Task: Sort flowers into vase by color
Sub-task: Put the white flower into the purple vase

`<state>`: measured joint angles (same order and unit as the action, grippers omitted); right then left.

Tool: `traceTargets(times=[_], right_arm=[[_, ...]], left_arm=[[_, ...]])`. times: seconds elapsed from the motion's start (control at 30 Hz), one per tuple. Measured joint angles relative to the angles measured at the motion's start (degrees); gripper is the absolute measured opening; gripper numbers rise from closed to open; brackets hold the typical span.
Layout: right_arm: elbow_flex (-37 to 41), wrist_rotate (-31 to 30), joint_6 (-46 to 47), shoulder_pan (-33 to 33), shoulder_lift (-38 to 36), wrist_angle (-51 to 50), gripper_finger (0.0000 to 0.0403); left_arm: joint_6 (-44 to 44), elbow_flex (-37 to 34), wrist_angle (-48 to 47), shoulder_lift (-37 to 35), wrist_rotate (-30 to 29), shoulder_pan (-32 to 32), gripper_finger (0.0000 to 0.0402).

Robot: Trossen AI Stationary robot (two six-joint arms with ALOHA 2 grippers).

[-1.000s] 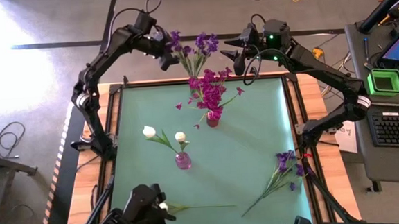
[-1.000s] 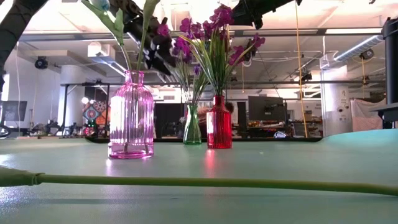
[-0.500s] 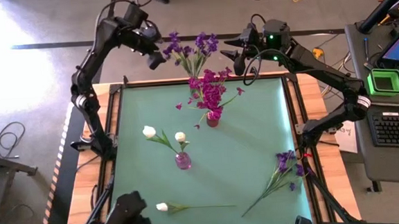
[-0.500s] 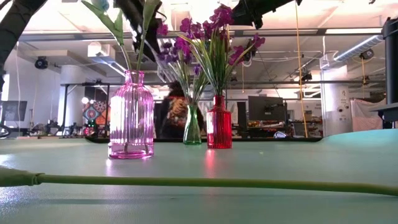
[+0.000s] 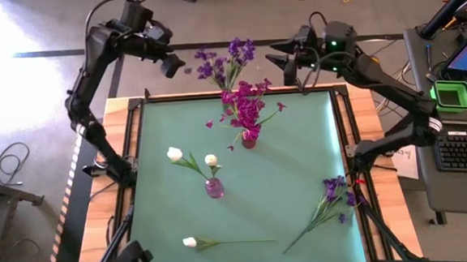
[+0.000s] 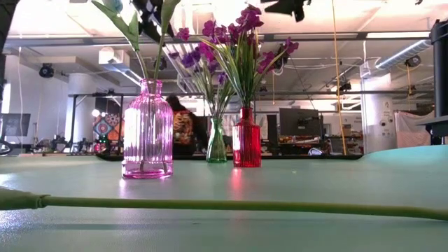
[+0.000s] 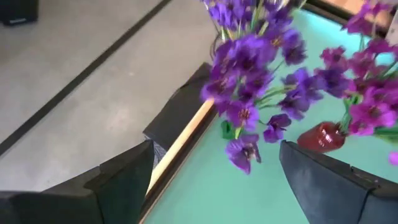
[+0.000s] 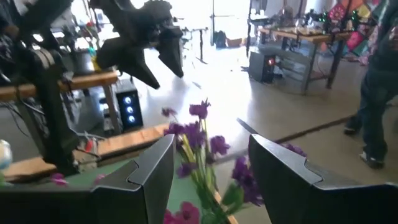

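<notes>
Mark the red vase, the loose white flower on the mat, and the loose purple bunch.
red vase (image 6: 246, 138), low view, middle of its body.
loose white flower (image 5: 191, 242), high view, its white bud.
loose purple bunch (image 5: 334, 188), high view, its blossoms.

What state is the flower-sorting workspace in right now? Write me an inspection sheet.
Surface: green table mat, wooden edges.
Job's things: pink vase holds white flowers; red vase holds magenta flowers; green vase holds purple flowers. Loose on the mat: one white flower, one purple bunch.
Clutter: nothing seen.
Hands: left hand and right hand both open, empty, raised beyond the far edge.
Cables: loops on the floor.
Surroundings: keyboard, green bin, a person behind the table.
</notes>
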<state>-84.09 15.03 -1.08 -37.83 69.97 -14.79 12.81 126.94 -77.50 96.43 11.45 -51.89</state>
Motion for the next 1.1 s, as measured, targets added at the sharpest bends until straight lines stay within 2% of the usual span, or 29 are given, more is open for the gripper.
traceTargets(times=[0.13,0.2,0.33,0.43,0.67,0.8,0.87,0.97,1.1], right_arm=[[-0.02,0.74,3.23,0.98,-2.07,0.05,0.0196],[-0.02,3.04,4.89,1.61,-2.75,-0.13,0.0196],[-0.02,8.56,10.99,2.99,-4.19,-1.61,0.0196],[-0.02,9.40,14.03,3.50,-5.38,-6.21,0.0196],[-0.02,9.18,20.15,5.27,-6.49,-23.01,0.0196],[-0.02,8.71,20.75,8.52,-6.37,-32.59,0.0196],[-0.02,7.46,21.35,11.06,-6.20,-36.83,0.0196],[0.00,0.89,24.06,15.44,-6.11,-43.59,0.0196],[0.01,-6.49,28.85,21.38,-6.16,-54.37,0.0196]], left_arm=[[-2.48,-3.10,1.68,-3.62,-0.12,2.69,0.0335],[-3.65,-4.94,1.95,-5.95,-2.02,5.15,0.0335],[-6.96,-8.78,1.90,-10.60,-14.35,12.04,0.0335],[-8.75,-11.59,1.96,-14.30,-19.37,17.07,0.0335],[-14.65,-17.93,2.09,-22.71,-20.02,24.43,0.0335],[-18.22,-23.93,4.95,-27.98,-19.99,28.79,0.0335],[-19.48,-28.12,8.63,-30.46,-20.03,31.21,0.0335],[-21.90,-33.74,12.90,-33.13,-20.06,34.82,0.0335],[-28.71,-38.13,10.68,-35.56,-24.33,39.84,0.0335]])
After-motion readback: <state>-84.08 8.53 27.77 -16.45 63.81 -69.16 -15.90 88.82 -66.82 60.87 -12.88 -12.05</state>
